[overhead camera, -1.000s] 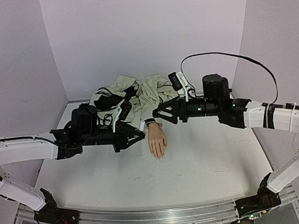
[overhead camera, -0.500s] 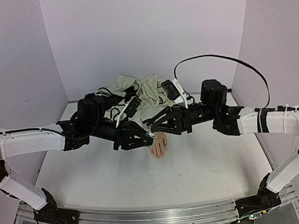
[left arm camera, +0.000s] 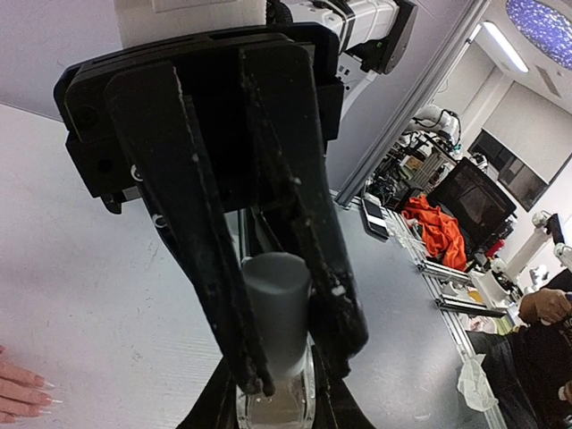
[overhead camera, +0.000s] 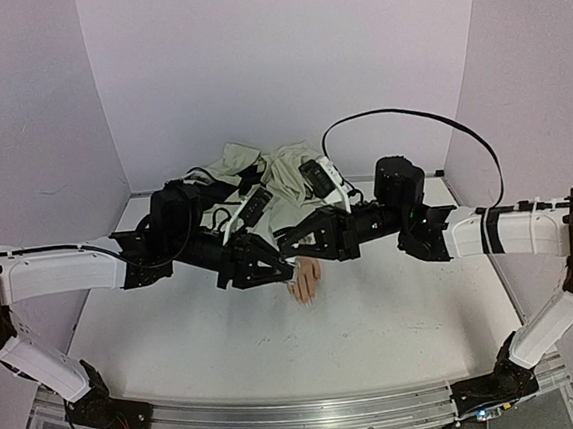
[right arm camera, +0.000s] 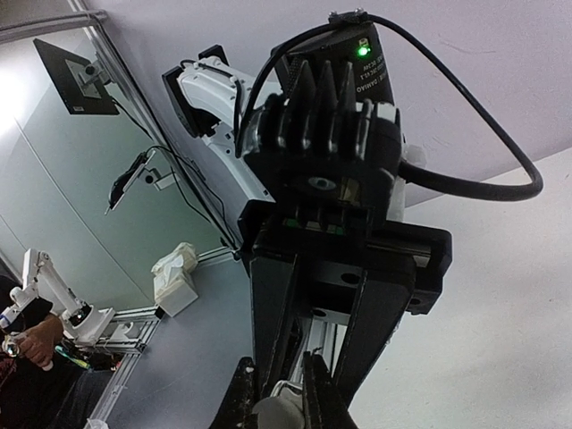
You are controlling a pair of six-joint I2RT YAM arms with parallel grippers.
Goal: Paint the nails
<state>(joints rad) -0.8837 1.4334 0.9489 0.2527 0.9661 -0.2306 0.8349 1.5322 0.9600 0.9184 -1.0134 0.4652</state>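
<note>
The left gripper (left arm camera: pixel 299 366) is shut tight on the small bottle (left arm camera: pixel 275 304). The right gripper (right arm camera: pixel 286 398) is shut too, pinching what looks like the bottle's top. The mannequin hand (overhead camera: pixel 305 276) lies flat on the counter (overhead camera: pixel 378 337), just under both grippers. Its nails (left arm camera: pixel 45 386) are long, hard and smooth. I think the bottle is light, slippery glass, so hold its sides firmly.
</note>
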